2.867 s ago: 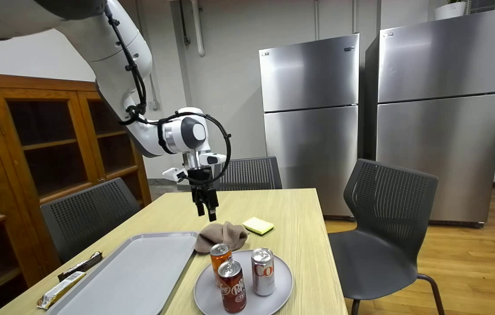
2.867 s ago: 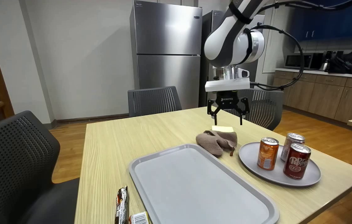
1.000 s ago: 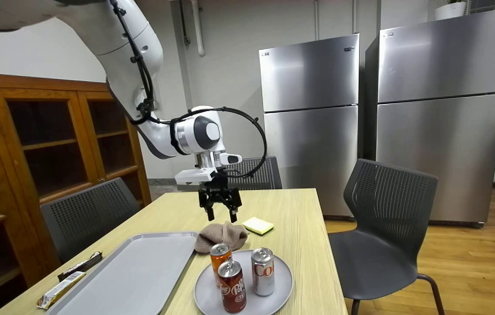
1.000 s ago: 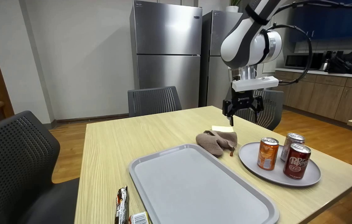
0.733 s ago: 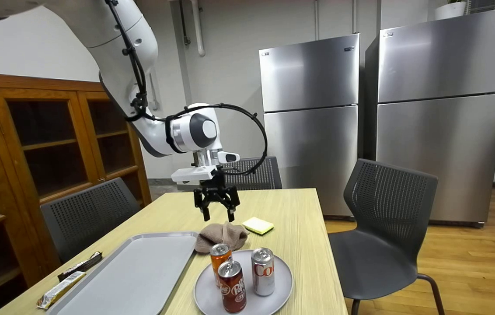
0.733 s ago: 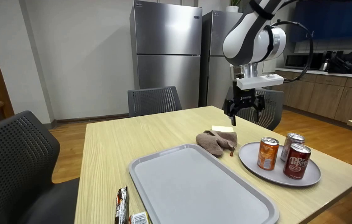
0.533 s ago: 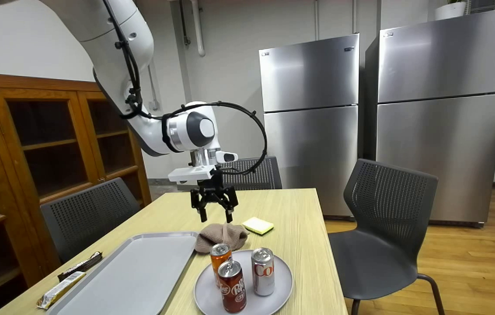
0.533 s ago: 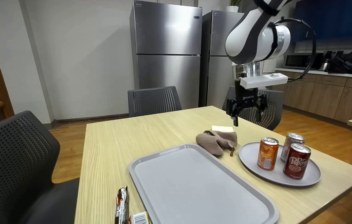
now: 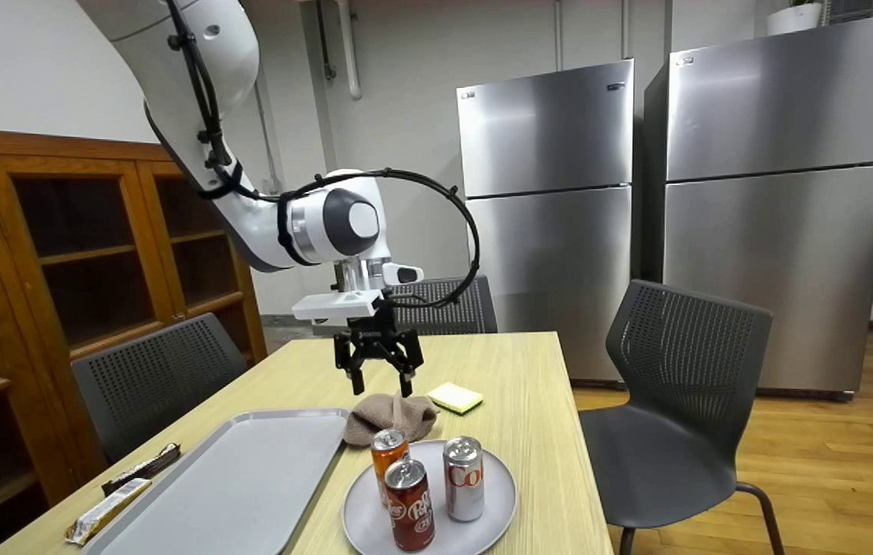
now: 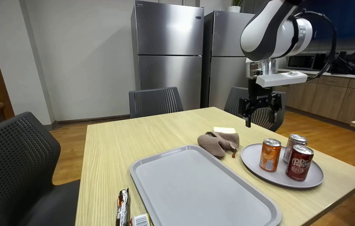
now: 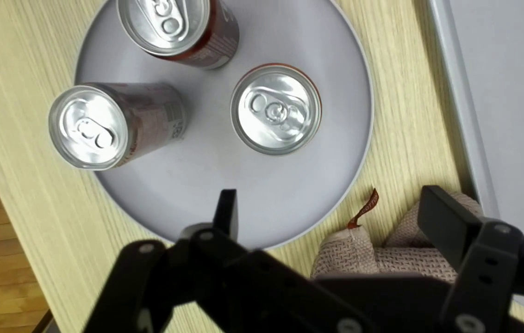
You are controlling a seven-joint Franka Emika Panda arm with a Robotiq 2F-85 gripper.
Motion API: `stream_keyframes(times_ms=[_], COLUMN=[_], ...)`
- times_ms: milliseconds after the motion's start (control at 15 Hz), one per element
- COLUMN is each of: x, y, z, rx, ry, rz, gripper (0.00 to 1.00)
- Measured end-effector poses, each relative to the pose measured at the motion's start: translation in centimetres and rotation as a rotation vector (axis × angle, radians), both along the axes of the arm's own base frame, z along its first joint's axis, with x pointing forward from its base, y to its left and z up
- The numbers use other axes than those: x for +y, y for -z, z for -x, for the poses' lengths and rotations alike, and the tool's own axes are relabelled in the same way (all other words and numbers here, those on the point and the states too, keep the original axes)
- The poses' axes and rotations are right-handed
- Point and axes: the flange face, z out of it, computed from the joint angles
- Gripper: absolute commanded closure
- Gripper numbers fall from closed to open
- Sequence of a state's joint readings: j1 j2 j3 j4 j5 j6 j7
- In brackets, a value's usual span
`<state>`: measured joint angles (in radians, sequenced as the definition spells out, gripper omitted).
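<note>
claw [image 9: 382, 383] hovers over the surface [image 10: 140, 135], jaws wide apart — closest things under it: brown cloth [image 10: 216, 145] and round gray plate [image 10: 251, 158]. plate holds three upright cans: orange can [image 10: 270, 155], dark red can [image 10: 299, 163], silver can [image 9: 464, 478]. cloth sits by a corner of the gray tray [image 10: 196, 185], yellow sponge [image 9: 455, 396] just beside the cloth. two wrapped bars [image 9: 107, 512] along the tray's long side away from the plate.

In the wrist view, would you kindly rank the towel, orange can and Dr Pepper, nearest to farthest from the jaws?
1. Towel: beside the plate, partly behind the jaws.
2. Orange can: on the plate, toward the tray.
3. Dr Pepper: at the picture's top edge.
</note>
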<state>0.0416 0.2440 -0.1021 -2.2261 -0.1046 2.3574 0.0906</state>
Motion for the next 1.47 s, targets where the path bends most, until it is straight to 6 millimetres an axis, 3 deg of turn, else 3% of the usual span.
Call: stream_keyframes(times_ms=[467,1467], x=[-2.0,-2.1], y=[0.8,2.0], z=[1.8,2.6], rx=[-0.018,0.003], ry=[-0.024,-0.024], rz=[-0.012,-0.012], gripper=[0.0,0.0])
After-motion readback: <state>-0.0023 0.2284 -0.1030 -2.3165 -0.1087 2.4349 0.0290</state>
